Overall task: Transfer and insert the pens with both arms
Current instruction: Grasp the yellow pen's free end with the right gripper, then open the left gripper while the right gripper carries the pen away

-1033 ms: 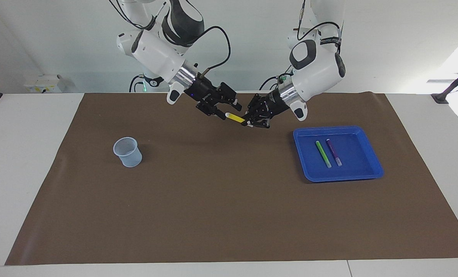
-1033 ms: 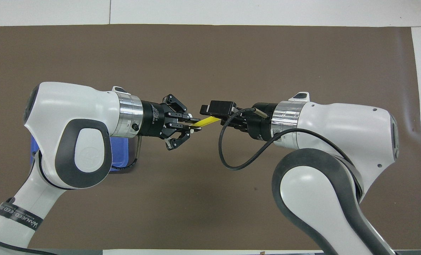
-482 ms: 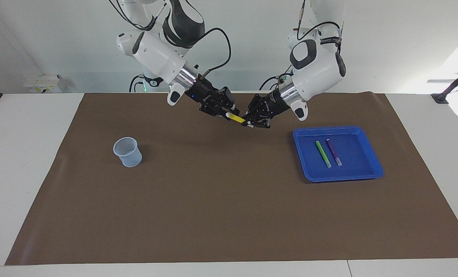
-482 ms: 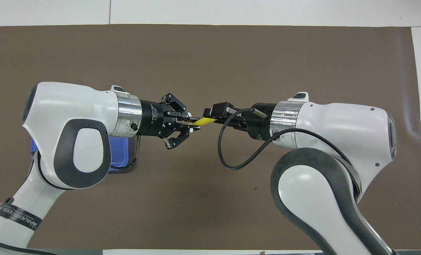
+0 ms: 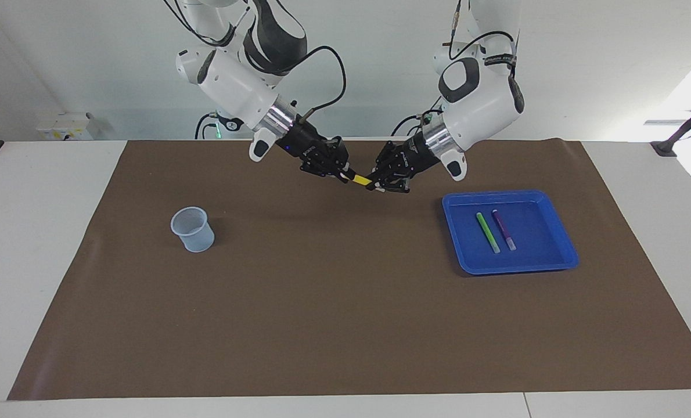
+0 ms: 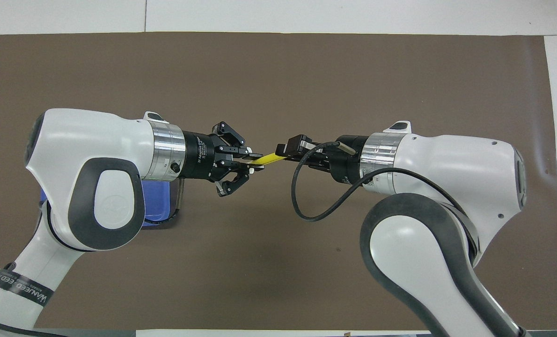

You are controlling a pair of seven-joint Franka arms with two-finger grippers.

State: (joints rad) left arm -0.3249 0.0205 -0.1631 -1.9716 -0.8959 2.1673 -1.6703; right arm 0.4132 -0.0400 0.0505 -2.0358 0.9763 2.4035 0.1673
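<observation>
Robotics lab: 2 white Franka arms (image 5: 235,81) at white table (image 5: 32,232), brown mat (image 5: 345,325), bare white wall (image 5: 583,69), wall socket box (image 5: 67,126).

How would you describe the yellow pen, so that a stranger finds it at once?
Find the two white arms meeting in the air over the brown mat. The yellow pen bridges the left gripper and right gripper, both shut on it. The other two pens lie in the blue tray.
</observation>
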